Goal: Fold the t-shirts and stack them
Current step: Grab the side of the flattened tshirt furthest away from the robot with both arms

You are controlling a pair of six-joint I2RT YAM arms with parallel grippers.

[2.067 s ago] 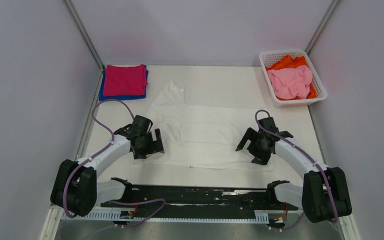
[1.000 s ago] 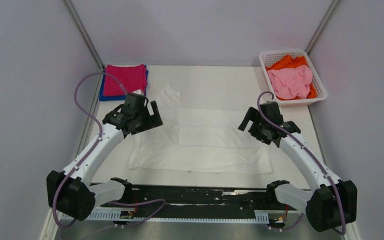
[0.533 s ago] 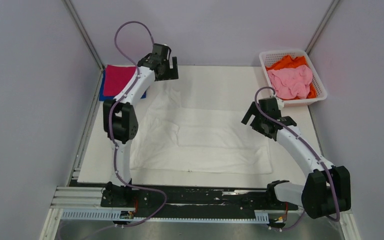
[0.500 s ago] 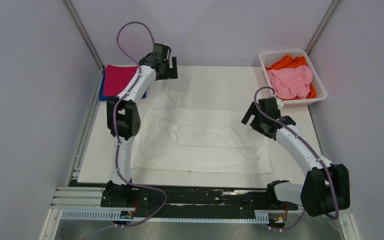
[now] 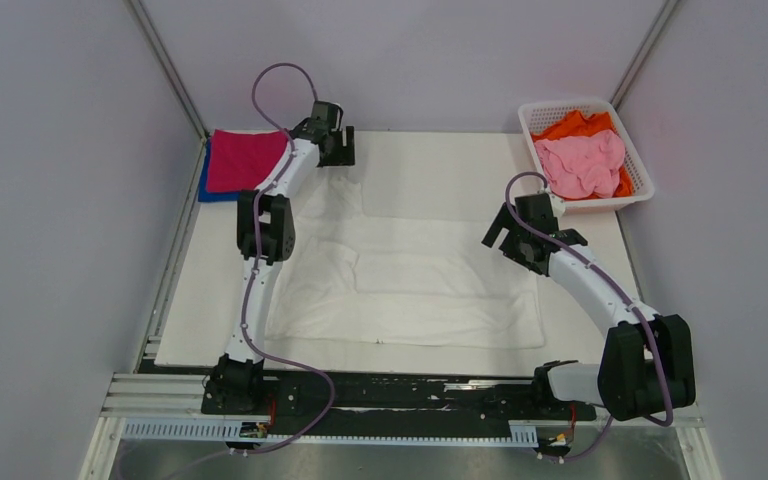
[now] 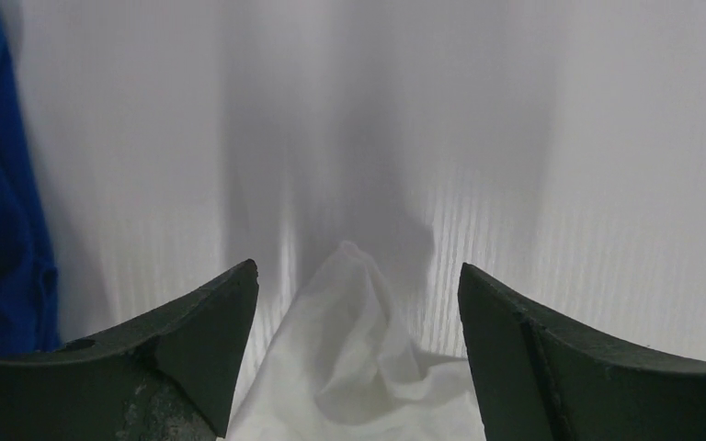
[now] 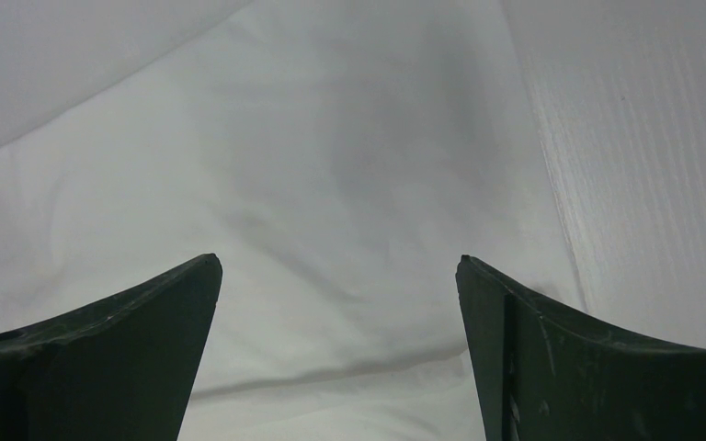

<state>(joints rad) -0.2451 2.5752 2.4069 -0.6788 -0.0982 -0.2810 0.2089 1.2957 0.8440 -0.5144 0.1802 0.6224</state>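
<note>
A large white t-shirt (image 5: 410,280) lies spread flat in the middle of the table; no print shows on it. My left gripper (image 5: 337,148) is open and empty at the back left, just past the shirt's sleeve. In the left wrist view a raised white cloth tip (image 6: 354,349) sits between the open fingers of my left gripper (image 6: 357,271), not gripped. My right gripper (image 5: 513,238) is open and empty over the shirt's right edge. In the right wrist view the open gripper (image 7: 338,260) hovers above the white cloth (image 7: 331,184). A folded magenta t-shirt (image 5: 245,158) lies on a folded blue one (image 5: 207,190).
A white lattice basket (image 5: 545,112) at the back right holds a crumpled pink t-shirt (image 5: 580,162) on an orange one (image 5: 575,125). The blue shirt's edge (image 6: 0,184) shows left of my left fingers. Bare table (image 7: 643,165) lies right of the shirt's edge. Grey walls close in three sides.
My left arm has stretched from the shirt's near left edge to the back left beside the stack. My right gripper moved a little toward the back. Both stayed open.
</note>
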